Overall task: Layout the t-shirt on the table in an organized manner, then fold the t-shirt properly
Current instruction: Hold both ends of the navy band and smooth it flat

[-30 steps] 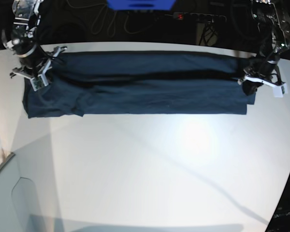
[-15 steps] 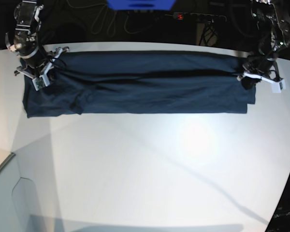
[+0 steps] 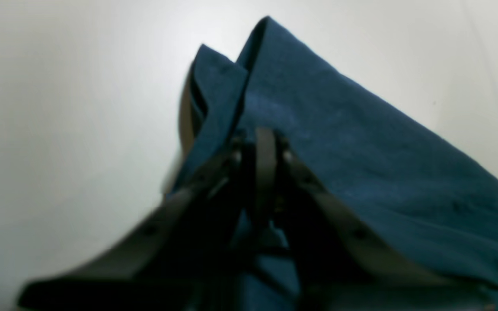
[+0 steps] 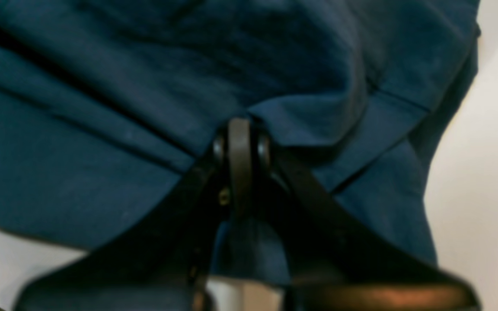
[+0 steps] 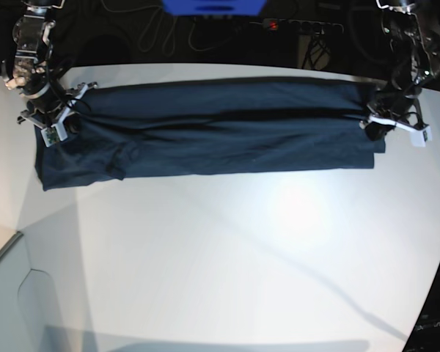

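Note:
The dark navy t-shirt [image 5: 220, 139] lies folded into a long band across the far part of the white table [image 5: 220, 257]. At the band's right end my left gripper [image 5: 379, 125] is shut on the cloth. In the left wrist view its tips [image 3: 265, 140] pinch a fold just short of the t-shirt's [image 3: 361, 151] pointed corner. My right gripper [image 5: 53, 126] is shut on the band's left end. Seen from the right wrist, its tips [image 4: 241, 129] bite a hem fold of the t-shirt [image 4: 102, 129], and blue cloth shows between the fingers.
Behind the table's far edge are a blue object [image 5: 213, 6], loose cables and a power strip [image 5: 301, 27] against a dark background. The table's curved edge [image 5: 11, 246] runs along the lower left. Bare white table [image 3: 59, 108] lies beside the shirt's corner.
Both grippers drifted slightly back, then forward again, keeping their hold. The shirt's front edge now slants a little, with its left corner lower.

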